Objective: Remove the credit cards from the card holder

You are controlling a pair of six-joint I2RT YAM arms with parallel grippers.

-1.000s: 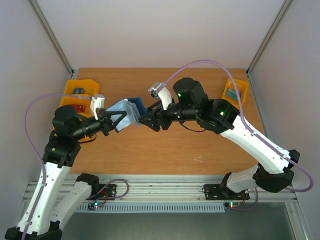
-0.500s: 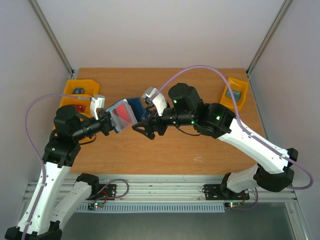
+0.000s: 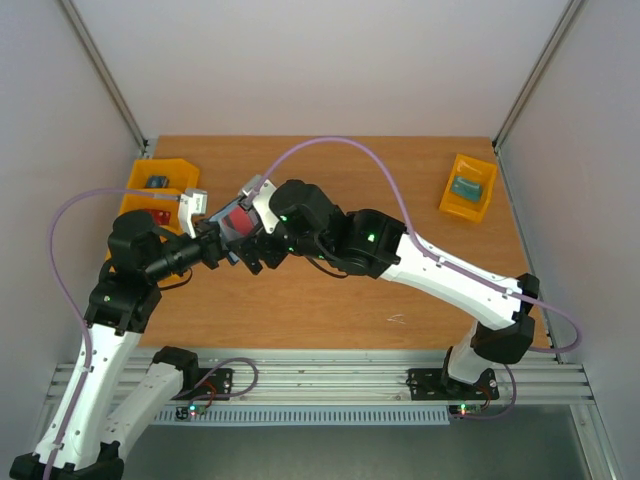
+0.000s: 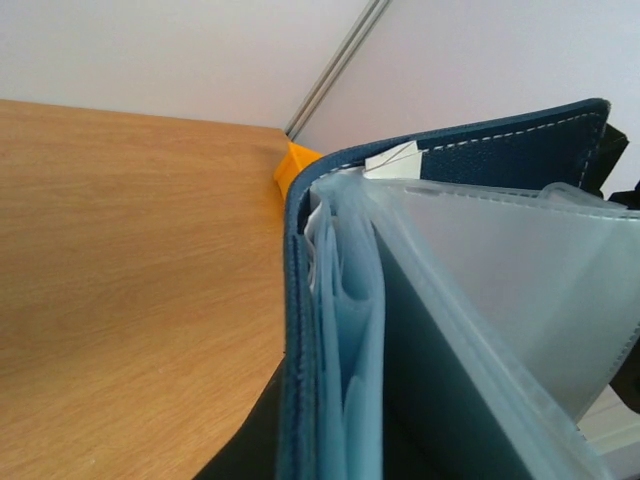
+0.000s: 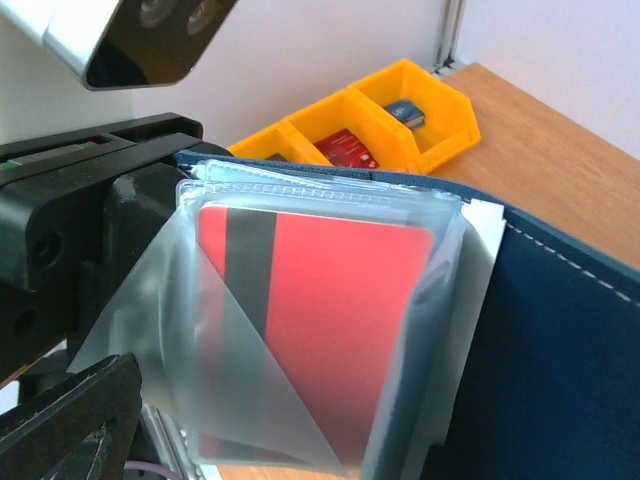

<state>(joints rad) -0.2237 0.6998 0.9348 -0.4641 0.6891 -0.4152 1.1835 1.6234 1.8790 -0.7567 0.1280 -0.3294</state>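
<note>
Looking out from the arm bases, you cross bare worktop (image 3: 350,300) before meeting both arms, which converge left of centre, toward 10 o'clock on the board. Your left pincer (image 3: 217,244) is pressed together on the card holder (image 3: 236,217), pinching it from its 8 o'clock side and holding it above the worktop, opened like a book. Your right pincer (image 3: 250,256) sits just at 4 o'clock of the holder, spread wide. On its wrist camera only one finger (image 5: 70,420) shows, far out at 7 o'clock of the frame. A clear sleeve (image 5: 300,200) fans out just beside that finger. Whether the two touch you cannot tell, but nothing is pinched in this pincer.

Inside that sleeve stands a red credit card (image 5: 330,320) with a dark stripe, fully pocketed. The navy cover (image 5: 560,330) lies at 3 o'clock of it. From your left wrist camera the cover is seen edge-on, with several pale sleeves stacked against it.

Farther back, the joined yellow bins (image 3: 152,188) sit at the worktop's 10 o'clock edge. A lone orange-yellow bin (image 3: 468,187) sits at 2 o'clock, well apart from both arms.
</note>
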